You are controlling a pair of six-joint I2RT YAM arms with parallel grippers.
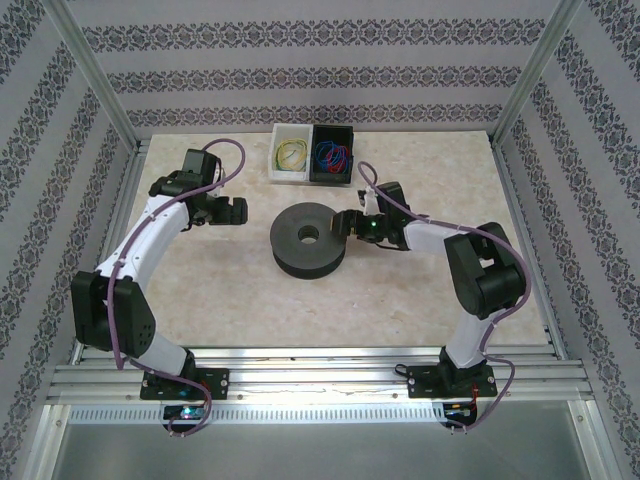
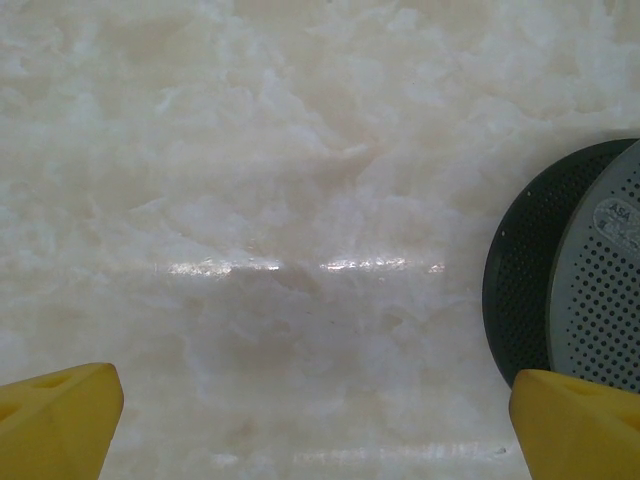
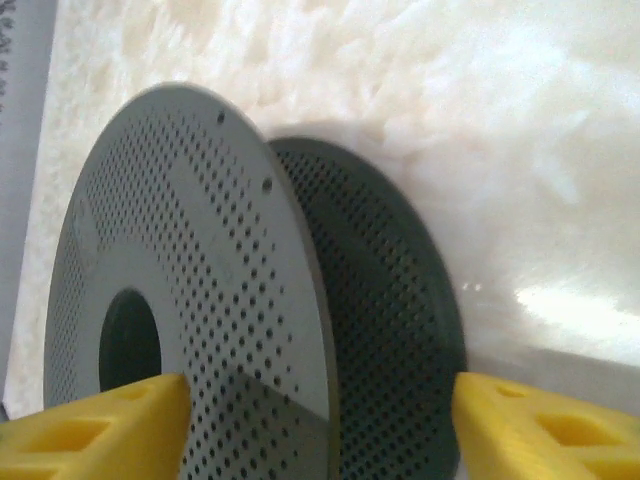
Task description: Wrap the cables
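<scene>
Blue cables [image 1: 323,151] coiled in the black bin [image 1: 333,130] at the far edge of the bench [image 1: 440,170]; mixed there with a red coil [image 1: 336,158]; too fine to follow strand by strand. Just beside it on the left, a white bin [image 1: 276,162] with yellow-green coils [image 1: 292,153]. Nearer, well apart from both bins, the black spool [image 1: 310,240]; lies flat, hub hole up. At its right rim, the right pincer [image 1: 349,225]; stands wide, yellow fingers [image 3: 100,430] either side of the perforated flanges; grips nothing. Left of the spool and clear of it, the left pincer [image 1: 236,210]; gapes wide over bare bench; holds nothing.
</scene>
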